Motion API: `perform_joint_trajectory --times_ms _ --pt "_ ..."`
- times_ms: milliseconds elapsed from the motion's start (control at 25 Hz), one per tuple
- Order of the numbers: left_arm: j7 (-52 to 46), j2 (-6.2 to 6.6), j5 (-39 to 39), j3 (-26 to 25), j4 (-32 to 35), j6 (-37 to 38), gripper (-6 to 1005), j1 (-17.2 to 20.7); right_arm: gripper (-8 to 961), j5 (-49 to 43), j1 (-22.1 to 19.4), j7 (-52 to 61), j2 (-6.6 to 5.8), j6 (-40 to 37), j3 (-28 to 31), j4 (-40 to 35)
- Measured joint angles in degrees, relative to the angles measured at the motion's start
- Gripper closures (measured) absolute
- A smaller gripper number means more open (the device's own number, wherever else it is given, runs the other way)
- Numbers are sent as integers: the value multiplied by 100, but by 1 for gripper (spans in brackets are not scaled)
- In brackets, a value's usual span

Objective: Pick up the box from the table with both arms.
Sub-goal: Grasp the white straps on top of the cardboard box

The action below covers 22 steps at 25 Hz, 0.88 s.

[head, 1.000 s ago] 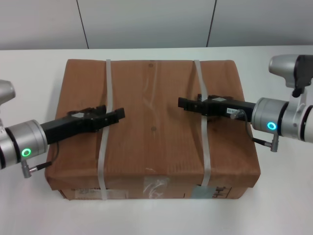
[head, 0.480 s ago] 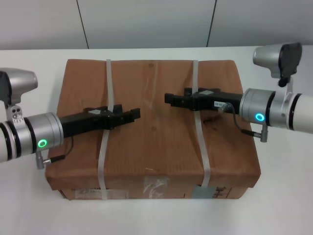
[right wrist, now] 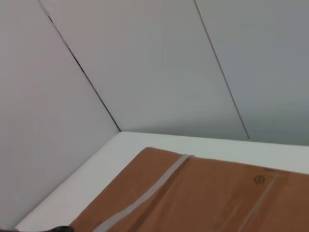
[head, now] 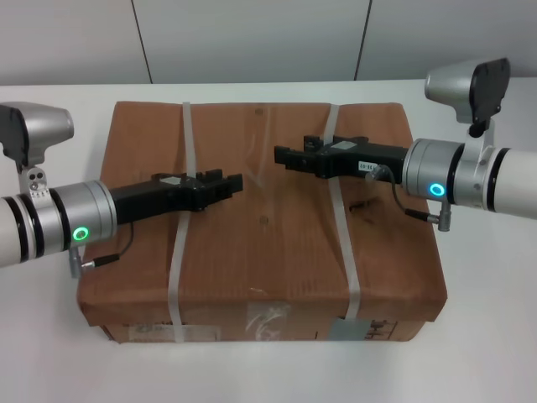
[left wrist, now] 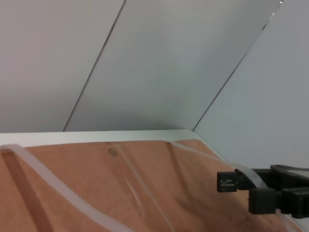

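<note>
The brown paper-wrapped box (head: 268,243) lies flat on the white table (head: 50,353), bound by a left white strap (head: 176,277) and a right white strap (head: 352,269). Tape and labels (head: 268,323) are on its near side. My left gripper (head: 235,182) reaches in from the left over the box top and crosses the left strap. My right gripper (head: 281,156) reaches in from the right and crosses the right strap. I cannot tell whether either one passes under its strap. The left wrist view shows the box top (left wrist: 96,193) and the right gripper (left wrist: 227,181) farther off.
A grey panelled wall (head: 252,38) rises behind the table's far edge. White tabletop shows on all sides of the box. The right wrist view shows the box top (right wrist: 217,198), one strap (right wrist: 159,186) and the table's far corner (right wrist: 120,140).
Both arms have moved inward over the box top, and their tips are now closer together near its middle. Both arms look nearer the camera. The box has not visibly moved.
</note>
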Motion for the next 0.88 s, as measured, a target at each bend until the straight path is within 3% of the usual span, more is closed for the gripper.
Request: perform_joint_trajectory --times_ms 80,280,480,720,880 --pt "58 5 0 0 4 -44 483 4 93 117 -2 -189 0 -15 1 52" --pt "162 8 -1 0 1 -150 554 46 222 604 -59 -840 0 -141 3 265" --pt "175 8 -1 0 -1 -151 796 54 346 760 -119 -926 0 -236 54 316" --pt "189 5 0 0 1 -143 904 70 392 882 -158 -887 0 -316 58 342" --pt "191 3 -1 0 4 -126 902 72 432 889 -192 -709 0 -364 71 342"
